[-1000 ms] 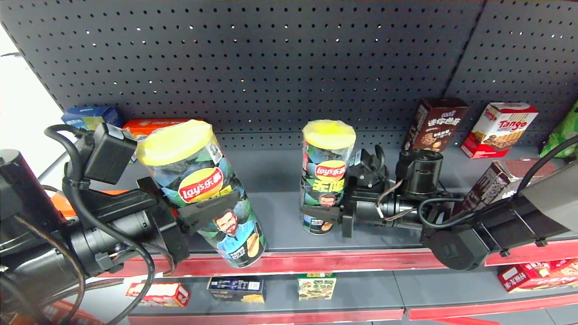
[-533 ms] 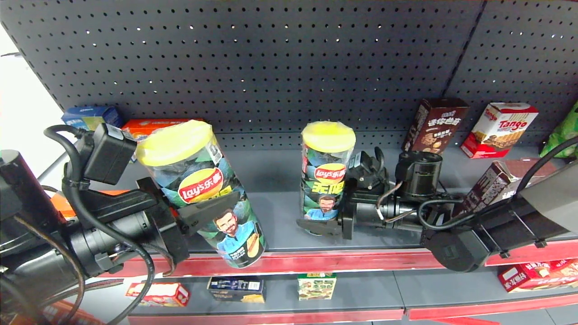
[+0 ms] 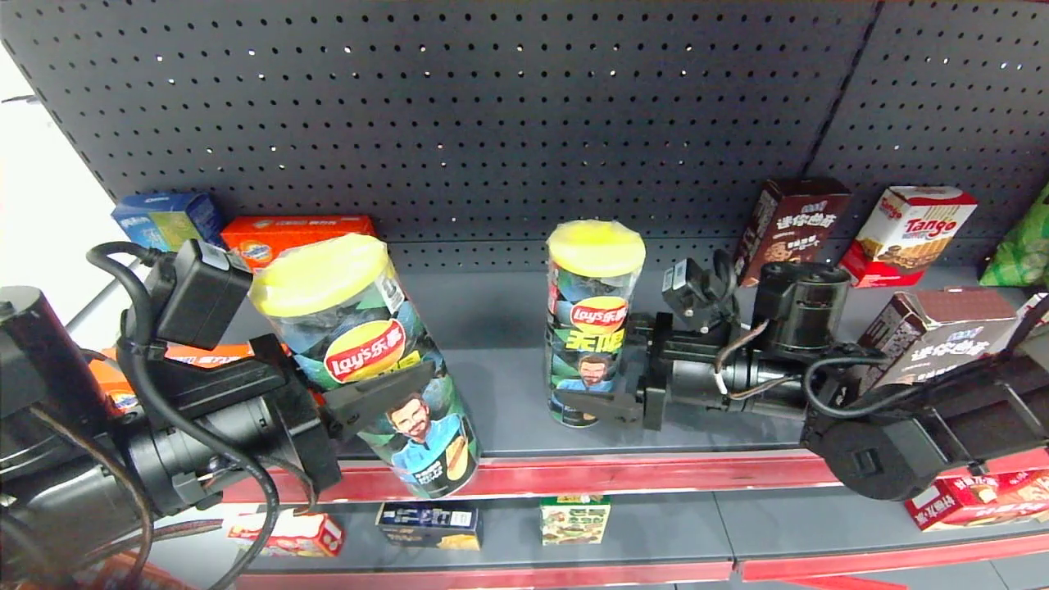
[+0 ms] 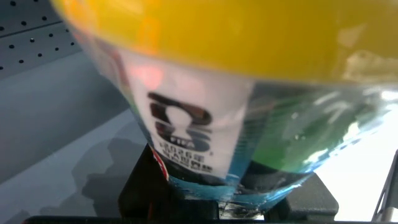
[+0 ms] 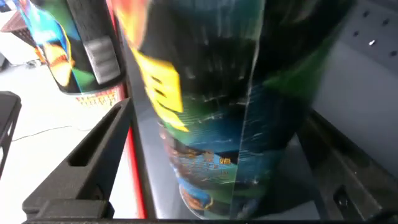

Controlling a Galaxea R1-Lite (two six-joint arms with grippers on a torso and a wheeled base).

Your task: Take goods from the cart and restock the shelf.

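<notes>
Two yellow-lidded chips cans are in the head view. The left chips can (image 3: 361, 352) hangs tilted over the shelf's front left, with my left gripper (image 3: 361, 385) shut on its middle; its lid and label (image 4: 205, 124) sit close to the left wrist camera. The other chips can (image 3: 592, 319) stands upright on the grey shelf (image 3: 508, 377) near the middle. My right gripper (image 3: 586, 373) is open around its lower half. In the right wrist view this can (image 5: 211, 112) rests on the shelf, with gaps to both fingers (image 5: 81, 168).
Behind is a pegboard wall (image 3: 492, 123). A blue box (image 3: 168, 217) and an orange box (image 3: 287, 233) sit back left. Brown boxes (image 3: 791, 225), a red-white box (image 3: 905, 233) and a tipped brown box (image 3: 934, 332) stand right. Small boxes (image 3: 575, 519) line the lower shelf.
The right gripper set its can upright on the shelf, let go and shifted slightly to the right. The left arm with its can sank slightly.
</notes>
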